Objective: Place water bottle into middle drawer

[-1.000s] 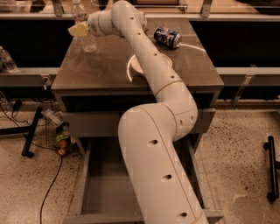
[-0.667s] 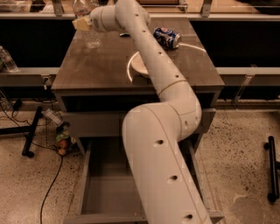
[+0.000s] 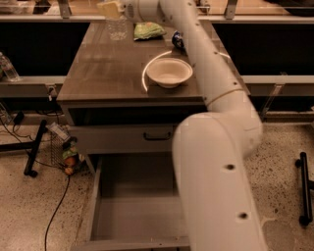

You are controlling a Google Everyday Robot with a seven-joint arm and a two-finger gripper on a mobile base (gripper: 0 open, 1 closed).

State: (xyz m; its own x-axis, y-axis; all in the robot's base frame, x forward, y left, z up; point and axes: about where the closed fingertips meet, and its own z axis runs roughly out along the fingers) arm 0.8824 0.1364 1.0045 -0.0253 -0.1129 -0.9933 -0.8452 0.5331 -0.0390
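**Clear plastic water bottle (image 3: 117, 29) under the gripper (image 3: 111, 9)**

The gripper sits over the water bottle's top; it has clamped. The bottle is probably light, thin-walled and slippery, so take the stiffer neck or ribs. The middle drawer (image 3: 137, 215) lies open well below the gripper, nearer the base.

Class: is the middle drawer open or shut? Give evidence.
Open: middle drawer pulled out, floor visible; end effector above the table's far edge.

Dim warm light; glare arc by bowl (image 3: 169, 72); gripper (image 3: 110, 9) at top edge
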